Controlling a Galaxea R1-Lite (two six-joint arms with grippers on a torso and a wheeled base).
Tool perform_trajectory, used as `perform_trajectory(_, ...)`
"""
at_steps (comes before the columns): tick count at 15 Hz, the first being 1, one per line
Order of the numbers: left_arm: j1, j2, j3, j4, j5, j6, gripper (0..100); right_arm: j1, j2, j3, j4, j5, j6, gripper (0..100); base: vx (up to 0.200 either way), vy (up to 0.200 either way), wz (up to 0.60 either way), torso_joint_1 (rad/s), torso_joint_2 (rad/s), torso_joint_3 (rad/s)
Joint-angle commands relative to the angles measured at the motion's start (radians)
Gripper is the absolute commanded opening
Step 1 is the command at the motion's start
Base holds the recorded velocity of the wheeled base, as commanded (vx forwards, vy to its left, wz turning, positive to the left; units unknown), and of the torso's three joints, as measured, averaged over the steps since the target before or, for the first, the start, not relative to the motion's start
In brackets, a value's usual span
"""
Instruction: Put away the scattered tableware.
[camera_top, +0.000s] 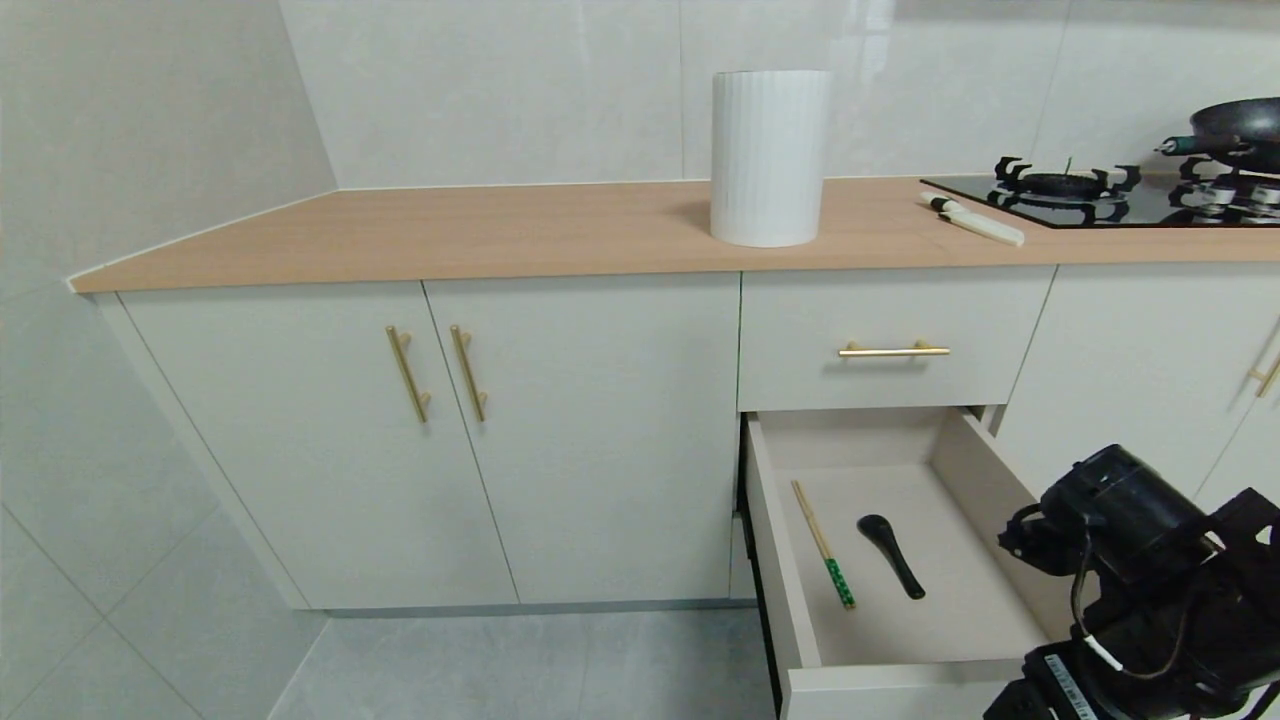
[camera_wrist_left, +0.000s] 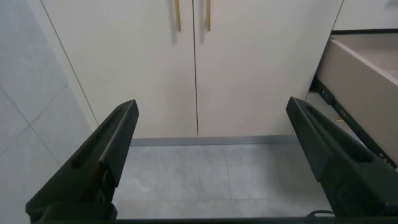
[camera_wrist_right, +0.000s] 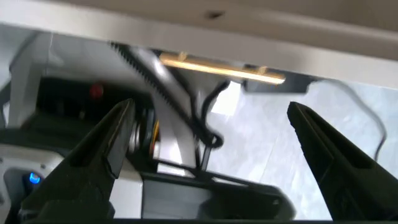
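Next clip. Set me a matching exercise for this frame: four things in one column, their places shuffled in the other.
Things:
1. spoon
2. knife
3. pan
4. canister

Places:
A. on the hob
B. in the open drawer
C. lying on the counter, beside the hob
D. standing upright on the counter

Pairs: 1-B, 2-C, 3-A, 4-D

We record a black spoon (camera_top: 890, 555), tan chopsticks (camera_top: 822, 542) with green dotted ends, and a white ribbed container (camera_top: 769, 157).
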Motion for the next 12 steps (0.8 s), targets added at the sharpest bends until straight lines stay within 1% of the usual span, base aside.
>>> perform_trajectory(1,0.000,0.000,0.000,0.000,0.000,0.000,100,0.004,0.079,0.003,0.001,0.003,0.000,100,0.000,0.000,0.00,0.000,0.00,0.000)
perform_trajectory(4,0.000,0.000,0.000,0.000,0.000,0.000,100,0.001,0.140,0.000,-0.008,-0.016,0.003,100,0.000,0.000,0.00,0.000,0.00,0.000)
perform_trajectory(7,0.000,0.000,0.000,0.000,0.000,0.000,100,-0.004,0.133,0.003,-0.014,-0.054,0.003,100,0.000,0.000,0.00,0.000,0.00,0.000)
perform_trajectory(10,0.000,0.000,0.000,0.000,0.001,0.000,100,-0.014,0.136,0.013,-0.069,-0.067,0.020,100,0.000,0.000,0.00,0.000,0.00,0.000)
perform_trajectory(12,0.000,0.000,0.000,0.000,0.001,0.000,100,-0.034,0.139,0.025,-0.097,-0.108,0.025,100,0.000,0.000,0.00,0.000,0.00,0.000)
